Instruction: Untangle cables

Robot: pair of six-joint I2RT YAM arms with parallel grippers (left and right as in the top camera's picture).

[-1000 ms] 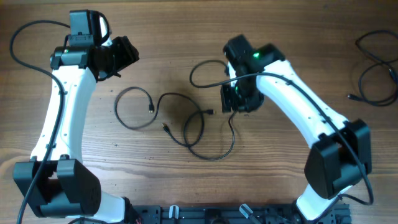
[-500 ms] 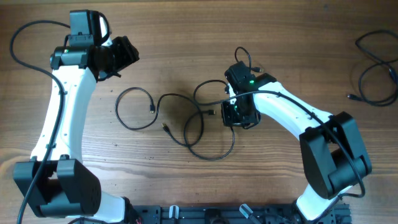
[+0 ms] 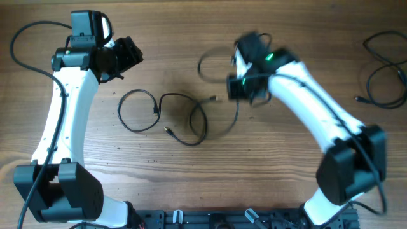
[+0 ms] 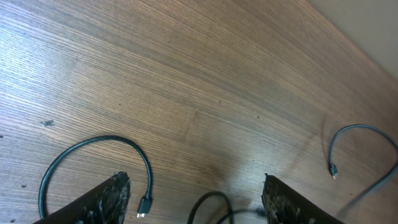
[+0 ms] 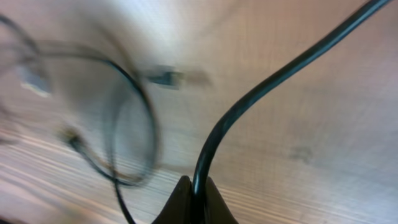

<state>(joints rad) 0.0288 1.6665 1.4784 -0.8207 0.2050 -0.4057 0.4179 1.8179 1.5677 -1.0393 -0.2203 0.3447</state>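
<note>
**Cables** (image 3: 191, 121), mid-bench: thin black cords in loose loops. A ring lies at the left with a plug end inside it, and a narrower loop beside it crosses a longer run of cord. How many separate cords make up this group cannot be told.

**Held strand** (image 5: 261, 87): rises from the group into the right claw (image 5: 194, 200), whose jaws are pinched tight on it. In the overhead view this claw sits just right of the loops and is blurred.

**Left claw** (image 4: 193, 202): jaws wide and empty, poised above the bench (image 3: 286, 25) up-left of the ring and touching nothing.

**Far cords** (image 3: 385, 70): a second loose bunch, well apart at the right edge.

**Judged progress:** partial. One strand is in hand, yet the central loops overlap. Each crossing remains to be drawn out and the cords laid apart.
</note>
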